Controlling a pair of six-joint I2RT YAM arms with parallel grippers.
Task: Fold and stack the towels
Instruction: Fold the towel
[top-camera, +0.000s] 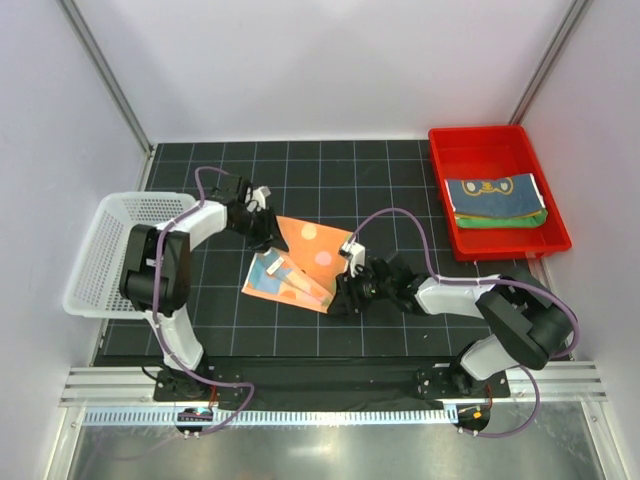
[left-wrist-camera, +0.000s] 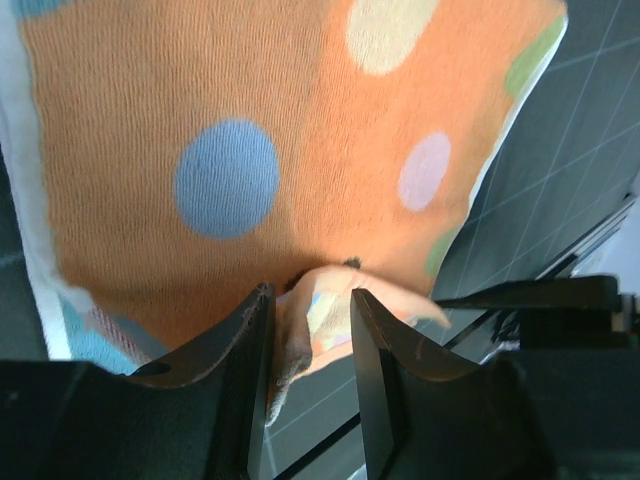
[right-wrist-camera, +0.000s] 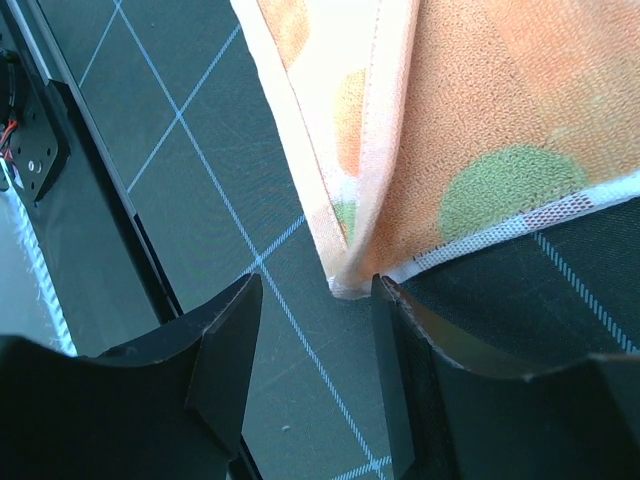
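Observation:
The pale towel with an orange face and blue, pink and green spots lies spread on the black grid mat, its near-left part turned over to show a pale striped side. My left gripper is at the towel's far-left corner. In the left wrist view the towel has a bunched fold raised between the fingertips, and the gripper is part open around it. My right gripper is at the near-right corner. It is open, with the towel's corner just touching its right finger. The tiger towel lies folded on the green towel.
A red bin at the far right holds the two folded towels. A white mesh basket stands at the left edge of the mat. White walls enclose the table on three sides.

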